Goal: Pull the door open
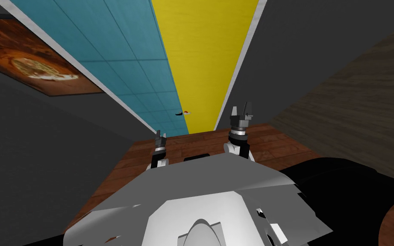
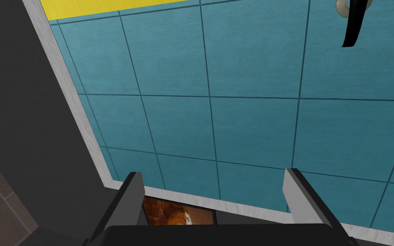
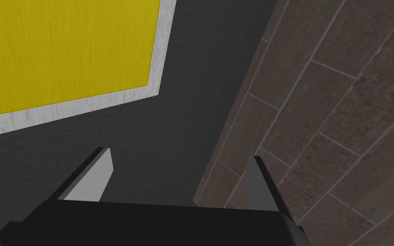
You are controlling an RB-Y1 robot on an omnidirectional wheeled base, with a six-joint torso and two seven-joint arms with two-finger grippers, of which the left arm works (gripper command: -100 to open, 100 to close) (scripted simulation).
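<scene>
Left gripper (image 2: 213,173), grey blade fingers spread and empty, faces the teal gridded door (image 2: 251,128), short of its black curved lever handle (image 2: 353,23); right gripper (image 3: 181,153), also spread, hangs right of that handle. Door seemingly shut; grasping and pulling remain

framed picture (image 1: 33,62), wood floor (image 1: 277,145)

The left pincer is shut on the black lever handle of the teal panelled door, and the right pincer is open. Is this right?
No. In the left wrist view the left pincer is open and apart from the black lever handle of the teal panelled door. The right pincer is open.
</scene>
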